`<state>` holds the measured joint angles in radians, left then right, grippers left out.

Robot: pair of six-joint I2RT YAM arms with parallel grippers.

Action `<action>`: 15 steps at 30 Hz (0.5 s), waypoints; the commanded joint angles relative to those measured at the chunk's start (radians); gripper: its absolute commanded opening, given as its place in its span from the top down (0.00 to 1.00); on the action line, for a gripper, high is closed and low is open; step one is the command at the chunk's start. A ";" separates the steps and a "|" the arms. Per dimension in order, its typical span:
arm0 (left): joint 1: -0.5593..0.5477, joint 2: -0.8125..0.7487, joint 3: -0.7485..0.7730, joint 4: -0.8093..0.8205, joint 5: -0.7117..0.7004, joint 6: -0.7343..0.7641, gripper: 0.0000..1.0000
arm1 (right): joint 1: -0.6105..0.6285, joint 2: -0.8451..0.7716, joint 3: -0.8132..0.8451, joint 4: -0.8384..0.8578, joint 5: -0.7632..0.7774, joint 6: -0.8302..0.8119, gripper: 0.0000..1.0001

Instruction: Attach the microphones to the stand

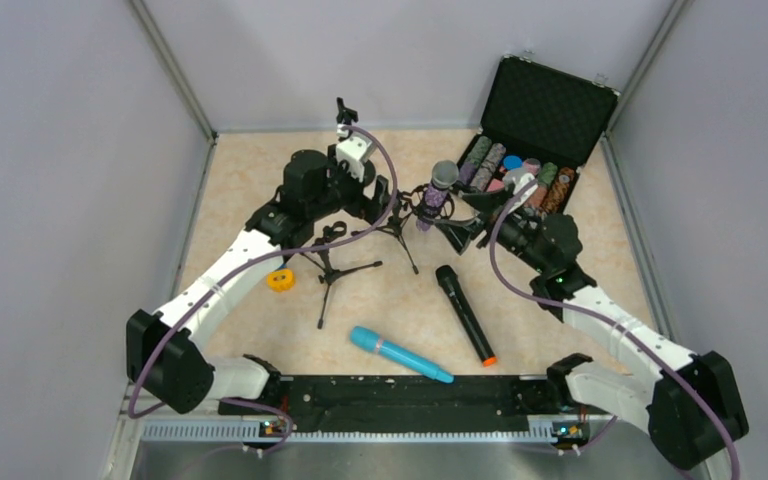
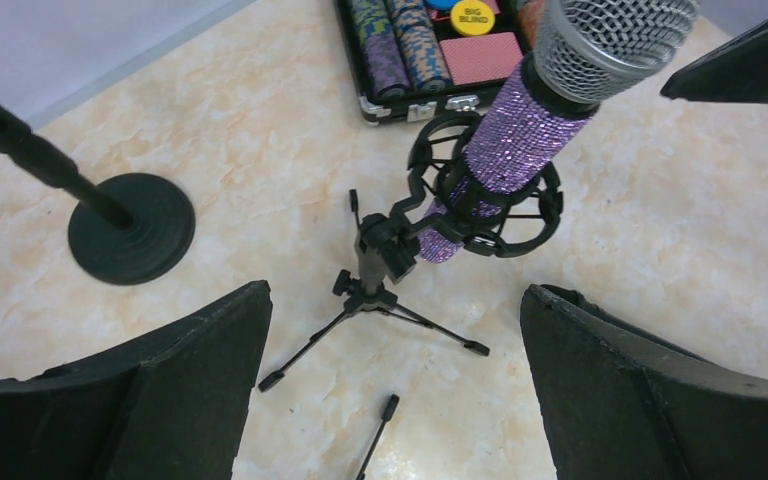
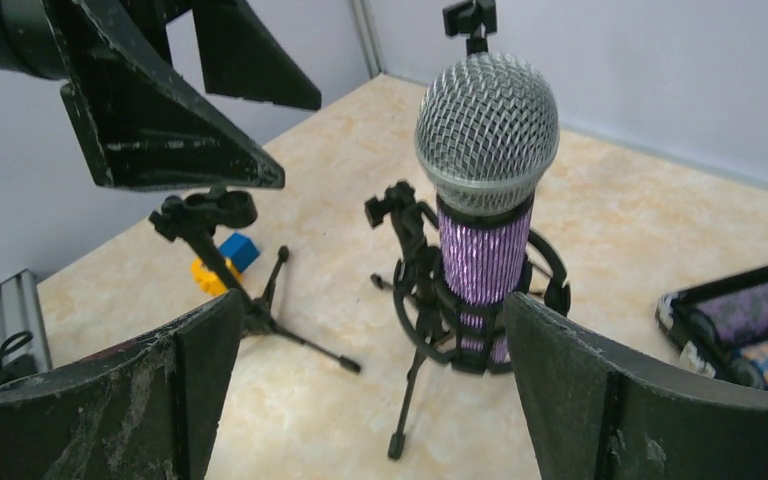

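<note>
The glittery purple microphone (image 1: pixel 437 196) with a silver mesh head stands tilted in the ring mount of a small black tripod stand (image 1: pixel 401 226). It also shows in the left wrist view (image 2: pixel 516 140) and the right wrist view (image 3: pixel 484 255). My left gripper (image 1: pixel 387 200) is open just left of it, my right gripper (image 1: pixel 468 220) open just right of it; neither touches it. The black microphone with an orange end (image 1: pixel 465 313) and the light blue microphone (image 1: pixel 400 354) lie on the table nearer the bases. A second tripod stand (image 1: pixel 332 262) with a bare clip (image 3: pixel 210 212) stands at the left.
An open black case of poker chips (image 1: pixel 525 150) sits at the back right. A tall stand with a round base (image 2: pixel 130 228) stands at the back. A yellow and blue toy (image 3: pixel 222 262) lies beside the second tripod. Grey walls close in the table.
</note>
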<state>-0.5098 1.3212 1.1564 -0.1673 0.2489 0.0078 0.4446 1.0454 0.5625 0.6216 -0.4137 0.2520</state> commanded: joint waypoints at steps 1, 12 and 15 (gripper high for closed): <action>0.002 -0.033 -0.054 0.142 0.113 -0.003 0.01 | 0.013 -0.108 -0.019 -0.148 0.014 0.045 0.01; 0.012 0.031 -0.006 0.083 0.302 0.199 0.01 | 0.010 -0.092 -0.002 -0.321 -0.016 0.086 0.01; 0.023 0.078 0.034 0.029 0.393 0.284 0.02 | 0.010 -0.043 0.010 -0.338 -0.060 0.103 0.01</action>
<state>-0.5018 1.3502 1.1164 -0.1024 0.4885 0.1436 0.4446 0.9554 0.5312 0.3340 -0.4110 0.3237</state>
